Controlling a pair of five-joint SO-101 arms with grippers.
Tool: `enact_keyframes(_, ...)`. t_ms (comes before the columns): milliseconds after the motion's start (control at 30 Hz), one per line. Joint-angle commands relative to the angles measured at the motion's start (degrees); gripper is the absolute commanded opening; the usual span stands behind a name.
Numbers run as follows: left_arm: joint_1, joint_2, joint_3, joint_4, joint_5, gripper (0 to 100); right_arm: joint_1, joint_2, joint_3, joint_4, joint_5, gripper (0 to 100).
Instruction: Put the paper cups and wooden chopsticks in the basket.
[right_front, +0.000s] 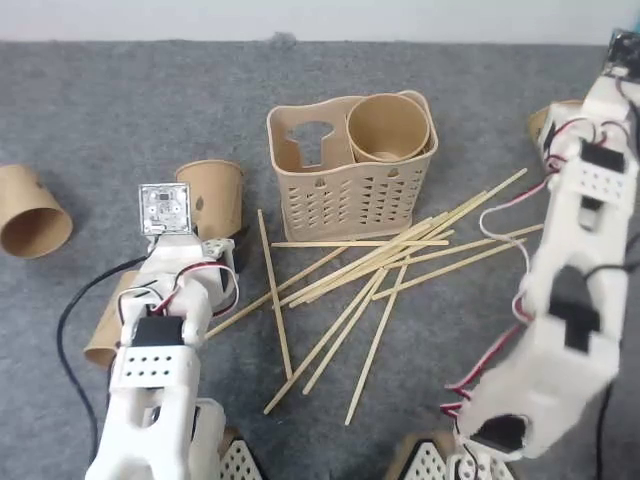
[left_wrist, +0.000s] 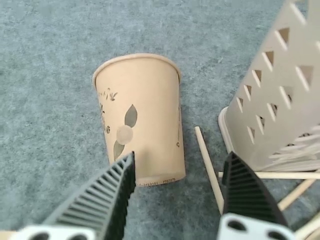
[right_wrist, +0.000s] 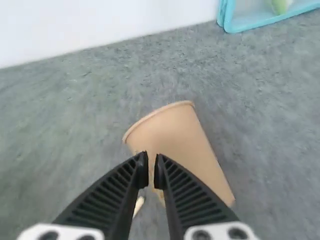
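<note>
One paper cup (right_front: 387, 127) sits in the basket (right_front: 345, 190) at upper centre; wooden chopsticks (right_front: 370, 270) lie scattered below. The left gripper (left_wrist: 181, 159) is spread wide and empty by a fallen cup (left_wrist: 142, 110). The right gripper (right_wrist: 151, 160) is closed and empty near a third cup (right_wrist: 175, 135).

L arm (right_front: 160, 370) rises from its base at the near-left edge and stretches fwd, wrist cam board (right_front: 165, 210) on top, red/black wires (right_front: 185, 290) looped along its upper side. L gripper (left_wrist: 182, 160) points down and fwd, jaws wide apart, its ribbed black fingers (left_wrist: 107, 195) on white mounts. R arm (right_front: 570, 300) stands on the right side, reaching farther fwd, white links in a bent chain, wires hanging beside it. R gripper (right_wrist: 150, 161) angles down, tips nearly together w/ a thin slit btw them.
</note>
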Motion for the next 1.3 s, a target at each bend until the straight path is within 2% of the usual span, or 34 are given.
enact_keyframes(0, -0.1, -1.6, -0.3, -1.6, -0.4, 27, 0.7, 7.2, -13.9, -1.2, -0.8, 4.7)
enact_keyframes(167, 0.0, -1.6, -0.3, -1.7, -0.4, 27, -0.5, 17.8, -28.7, -1.1, -0.4, 5.1)
enact_keyframes(400, 0.0, -1.6, -0.3, -1.8, -0.4, 27, -3.6, 31.0, -46.8, -1.0, 9.0, 4.8)
enact_keyframes(633, 0.0, -1.6, -0.3, -1.8, -0.4, 27, -1.5, 42.8, -59.6, 7.6, 10.8, 4.7)
enact_keyframes(833, 0.0, -1.6, -0.3, -1.8, -0.4, 27, 1.2, 45.2, -68.8, 26.2, 16.4, 4.7)
enact_keyframes(1100, -0.3, -1.6, -0.3, -1.8, -0.4, 27, 5.4, 45.1, -85.2, 59.6, 23.0, 4.6)
enact_keyframes(1200, -0.4, -1.6, -0.3, -1.8, -0.4, 27, 6.2, 43.6, -83.3, 69.7, 29.8, 4.6)
enact_keyframes(1267, -0.4, -1.6, -0.3, -1.8, -0.4, 27, 8.0, 42.8, -80.5, 70.3, 32.2, 3.3)
